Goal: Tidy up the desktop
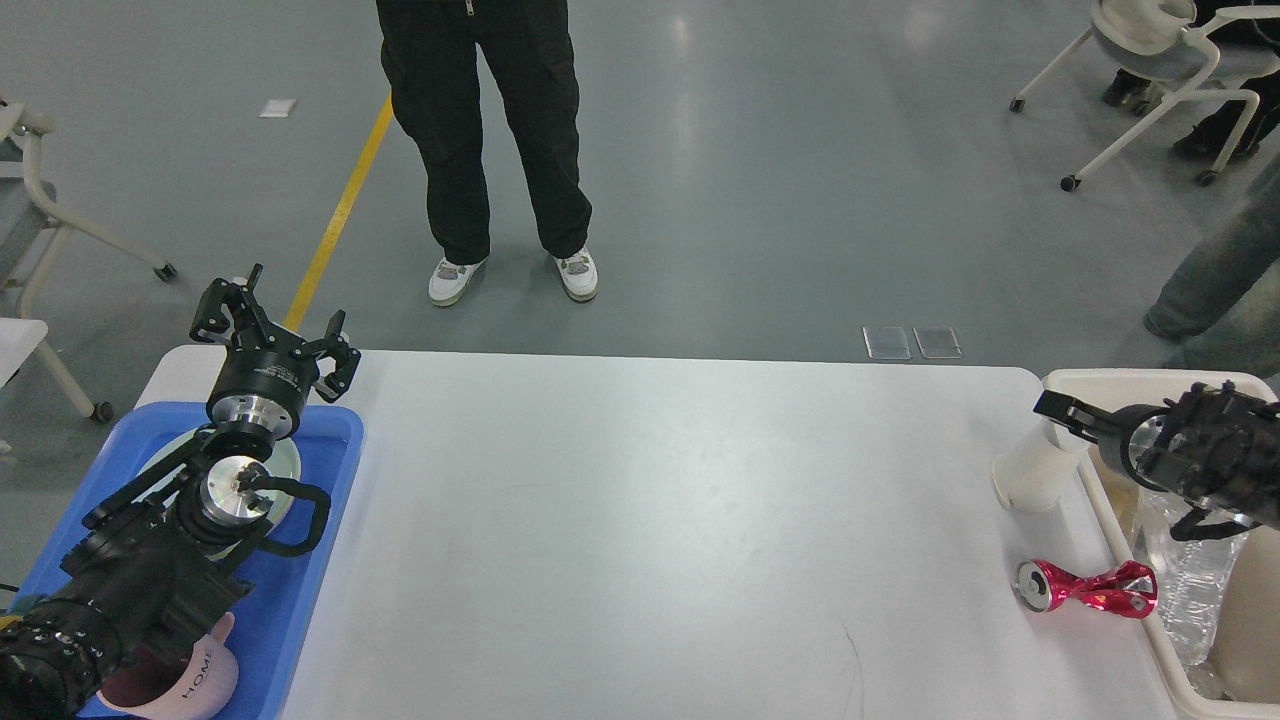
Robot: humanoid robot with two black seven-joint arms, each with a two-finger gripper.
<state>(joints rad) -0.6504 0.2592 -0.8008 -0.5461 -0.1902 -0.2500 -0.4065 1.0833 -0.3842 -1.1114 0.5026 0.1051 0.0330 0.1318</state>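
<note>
The white desktop point(650, 520) fills the middle of the head view. A white paper cup point(1030, 472) lies tilted at its right edge. A crushed red can point(1085, 588) lies on its side nearer me. My left gripper point(272, 325) is open and empty, raised over the far edge of the blue tray point(315, 590). My right gripper point(1058, 408) is dark and small, just above and right of the cup, over the cream bin's point(1140, 380) corner. Its fingers cannot be told apart.
The blue tray holds a pale plate point(288, 468) and a pink mug point(195, 685) marked HOME. The cream bin holds a crushed clear plastic bottle point(1190, 585). A person point(485, 130) stands beyond the table's far edge. Chairs stand at the far left and right.
</note>
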